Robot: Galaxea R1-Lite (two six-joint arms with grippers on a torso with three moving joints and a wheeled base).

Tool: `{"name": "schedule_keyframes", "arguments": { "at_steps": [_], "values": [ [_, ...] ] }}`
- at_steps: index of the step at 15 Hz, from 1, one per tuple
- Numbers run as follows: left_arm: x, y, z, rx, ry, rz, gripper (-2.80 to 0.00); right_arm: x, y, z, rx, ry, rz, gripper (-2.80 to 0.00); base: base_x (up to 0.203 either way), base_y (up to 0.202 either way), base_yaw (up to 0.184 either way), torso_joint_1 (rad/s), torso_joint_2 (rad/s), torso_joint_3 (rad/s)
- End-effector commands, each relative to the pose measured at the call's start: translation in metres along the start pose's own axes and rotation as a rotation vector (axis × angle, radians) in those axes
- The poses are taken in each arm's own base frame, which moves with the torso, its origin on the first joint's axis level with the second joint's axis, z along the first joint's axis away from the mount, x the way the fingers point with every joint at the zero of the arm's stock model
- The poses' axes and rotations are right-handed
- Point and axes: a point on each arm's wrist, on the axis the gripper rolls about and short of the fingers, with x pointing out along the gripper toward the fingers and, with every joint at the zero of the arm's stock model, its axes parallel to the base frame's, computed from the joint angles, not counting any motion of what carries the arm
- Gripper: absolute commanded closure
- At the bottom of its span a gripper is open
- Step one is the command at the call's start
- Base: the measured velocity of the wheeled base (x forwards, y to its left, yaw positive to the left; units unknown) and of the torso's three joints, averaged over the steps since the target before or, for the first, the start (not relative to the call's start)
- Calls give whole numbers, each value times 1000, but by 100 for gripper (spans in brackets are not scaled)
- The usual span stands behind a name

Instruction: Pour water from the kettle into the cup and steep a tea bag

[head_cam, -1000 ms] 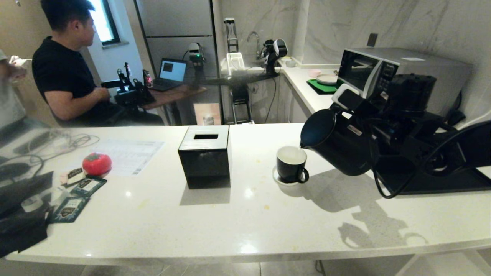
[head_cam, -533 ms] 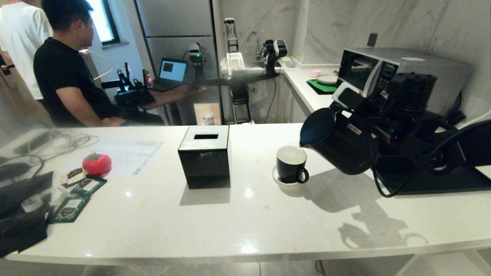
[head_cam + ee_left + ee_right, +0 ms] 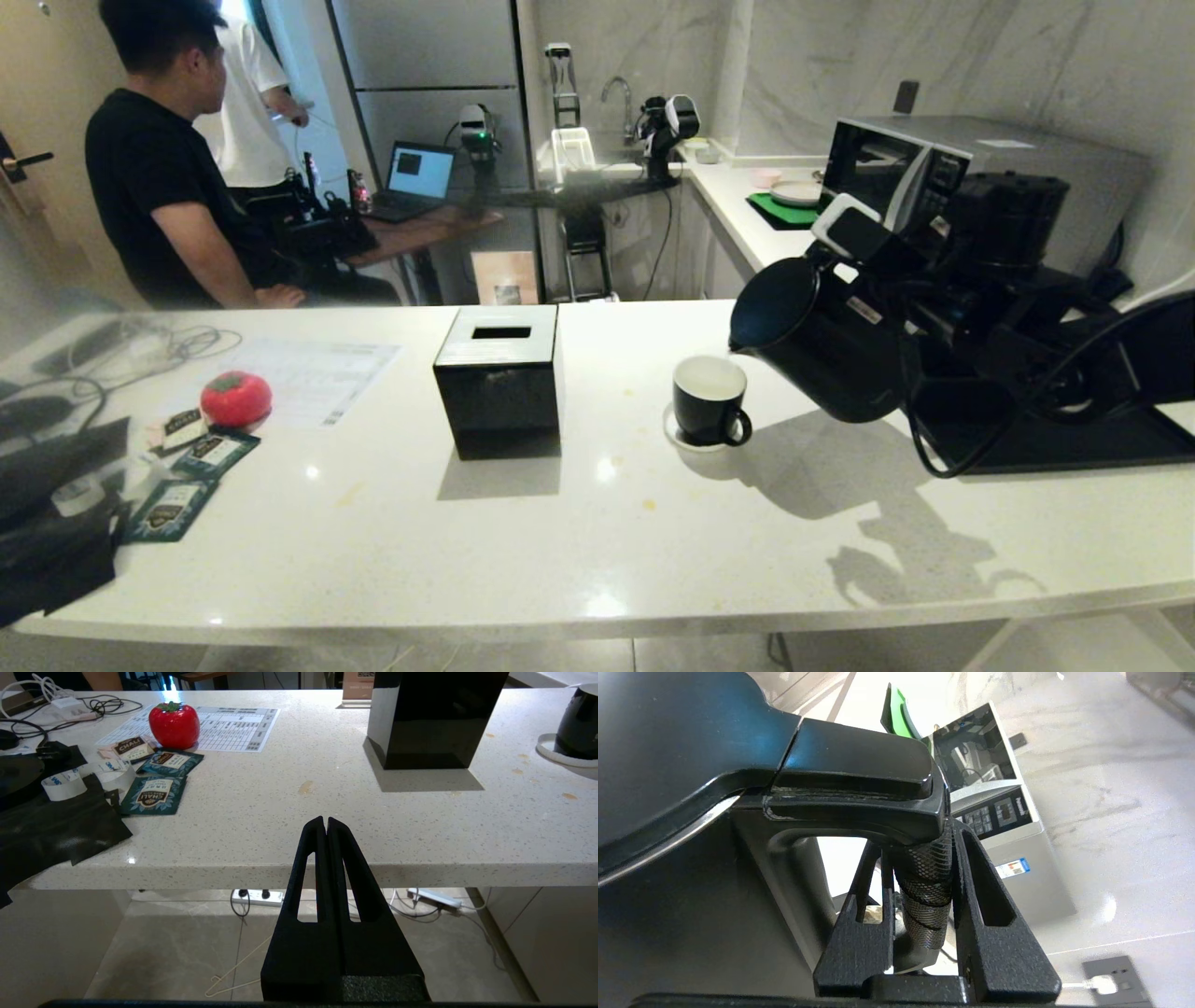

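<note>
The matte black kettle (image 3: 822, 345) hangs tilted over the white counter, its spout just above the right rim of the cup (image 3: 709, 399). The small black cup stands on its white saucer (image 3: 674, 431); no stream of water shows. My right gripper (image 3: 920, 837) is shut on the kettle's mesh-wrapped handle (image 3: 924, 891), right of the kettle body in the head view. My left gripper (image 3: 326, 820) is shut with nothing in it, parked low at the counter's front edge. Tea bag packets (image 3: 177, 504) lie at the counter's left end, also seen as tea bag packets (image 3: 154, 794).
A black cube tissue box (image 3: 499, 378) stands left of the cup. A red tomato-shaped thing (image 3: 235, 399), a printed sheet and cables lie at the left. A microwave (image 3: 934, 173) and a black tray (image 3: 1074, 439) are at the right. Two people (image 3: 159, 187) are beyond the counter.
The kettle's spout has lifted slightly off the cup's rim. A person in white has walked across behind the seated person. The left arm has kept still.
</note>
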Motion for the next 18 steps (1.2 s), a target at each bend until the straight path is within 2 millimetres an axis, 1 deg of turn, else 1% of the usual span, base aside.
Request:
{"name": "schedule_keyframes", "arguments": {
  "at_steps": [1,4,8,13,18],
  "values": [
    [0,0,0,-1,0,0,0,-1,-1,0,28,3,-6,0,0,0,0,0,0,0],
    [0,0,0,-1,0,0,0,-3,-2,-2,76,74,-50,0,0,0,0,0,0,0],
    [0,0,0,-1,0,0,0,-4,-3,-1,96,74,-59,0,0,0,0,0,0,0],
    [0,0,0,-1,0,0,0,-6,-6,0,162,86,-79,0,0,0,0,0,0,0],
    [0,0,0,-1,0,0,0,-12,-10,-1,235,102,-95,0,0,0,0,0,0,0]
  ]
}}
